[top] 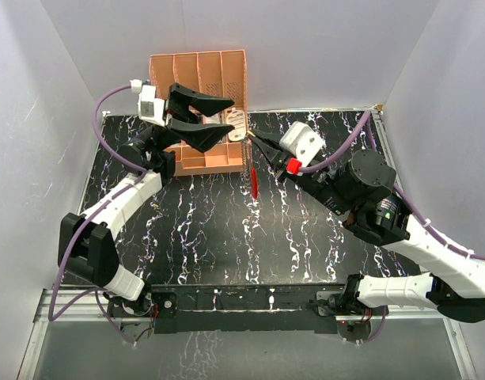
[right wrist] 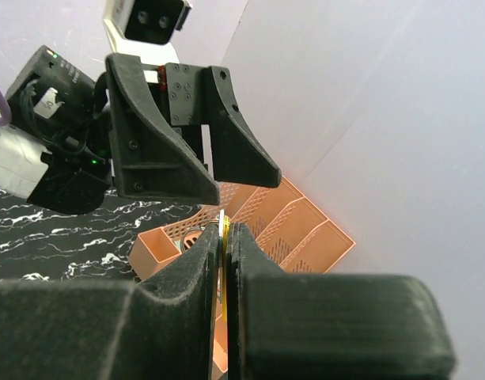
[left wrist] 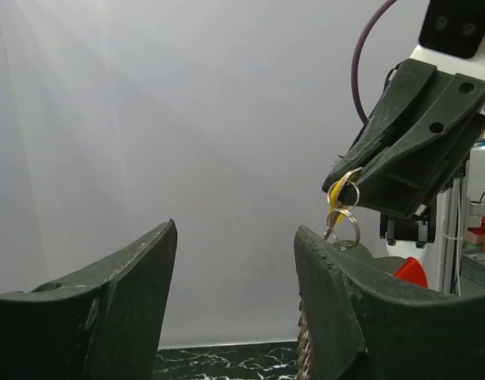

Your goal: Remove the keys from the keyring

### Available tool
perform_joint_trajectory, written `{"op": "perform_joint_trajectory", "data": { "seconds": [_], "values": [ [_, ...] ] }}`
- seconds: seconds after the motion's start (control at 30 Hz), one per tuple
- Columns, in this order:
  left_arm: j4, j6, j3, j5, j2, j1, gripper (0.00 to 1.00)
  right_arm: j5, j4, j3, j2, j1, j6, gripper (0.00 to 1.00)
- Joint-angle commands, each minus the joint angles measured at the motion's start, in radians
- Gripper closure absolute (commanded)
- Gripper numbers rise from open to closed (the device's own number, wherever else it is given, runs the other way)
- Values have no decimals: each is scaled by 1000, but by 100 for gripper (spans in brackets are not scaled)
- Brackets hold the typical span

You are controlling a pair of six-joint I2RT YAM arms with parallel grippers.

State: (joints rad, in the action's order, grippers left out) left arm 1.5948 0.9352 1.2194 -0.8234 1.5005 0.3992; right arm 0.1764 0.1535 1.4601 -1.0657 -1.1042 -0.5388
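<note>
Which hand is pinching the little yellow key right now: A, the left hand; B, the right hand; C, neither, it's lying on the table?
B: the right hand is closed on the yellow key, keyring dangling below, while the left hand stands open beside it.

Keyring (left wrist: 342,214) shiny metal wire; key (left wrist: 335,196) yellowish metal; rack (top: 198,79) matt orange plastic; tabletop (top: 210,229) glossy.

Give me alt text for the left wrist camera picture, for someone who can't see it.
The right gripper, upper right, is shut on a small yellow key, with the keyring dangling beneath. The left gripper stands open in the foreground before a plain white wall.
</note>
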Motion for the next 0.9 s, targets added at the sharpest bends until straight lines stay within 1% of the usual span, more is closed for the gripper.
{"op": "perform_joint_trajectory", "data": {
  "seconds": [0.0, 0.07, 0.2, 0.33, 0.87],
  "values": [
    [138, 62, 29, -2, 2, 2, 41, -10, -93, -2, 33, -5, 14, 100],
    [137, 72, 40, -11, 8, 15, 41, -13, -96, -4, 34, -4, 14, 100],
    [103, 53, 64, -72, 12, 62, 45, -15, -98, -1, 32, -5, 14, 100],
    [84, 45, 63, -79, 0, 83, 47, -12, -105, -8, 35, -5, 16, 100],
    [-83, -105, 42, -107, -53, 188, 48, 14, -120, -27, 34, -5, 7, 100]
  ]
}}
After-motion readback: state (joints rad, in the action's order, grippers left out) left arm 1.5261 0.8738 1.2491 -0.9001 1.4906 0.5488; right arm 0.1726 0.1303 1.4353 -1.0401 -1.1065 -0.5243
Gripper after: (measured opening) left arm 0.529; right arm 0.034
